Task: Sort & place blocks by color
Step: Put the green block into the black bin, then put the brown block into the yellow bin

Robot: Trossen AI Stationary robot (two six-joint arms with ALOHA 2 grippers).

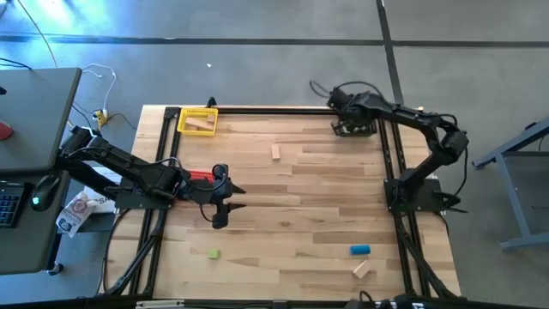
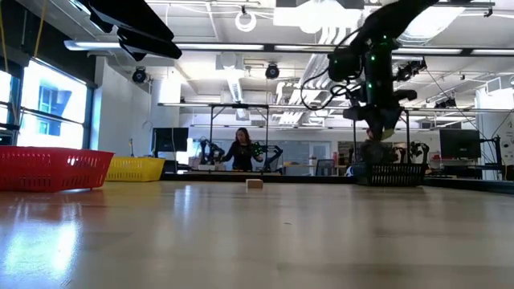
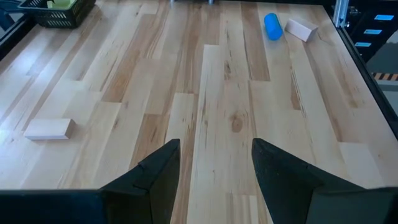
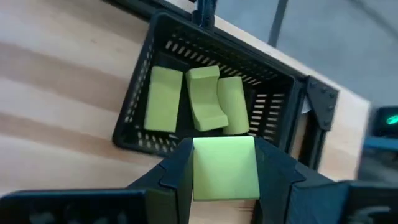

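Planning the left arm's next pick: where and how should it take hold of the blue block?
The blue block lies flat beside a tan block, apparently just apart. Come from straight above and pinch its two long sides at mid-length, one finger entering that narrow gap; the left tool is open.

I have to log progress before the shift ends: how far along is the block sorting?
Partly done. The black bin holds three green blocks, and the yellow bin has tan wood in it. In hand: the right pincer grips another green block above the black bin. Left on the table: a green block, a blue block and two tan blocks. The left pincer is open, empty.
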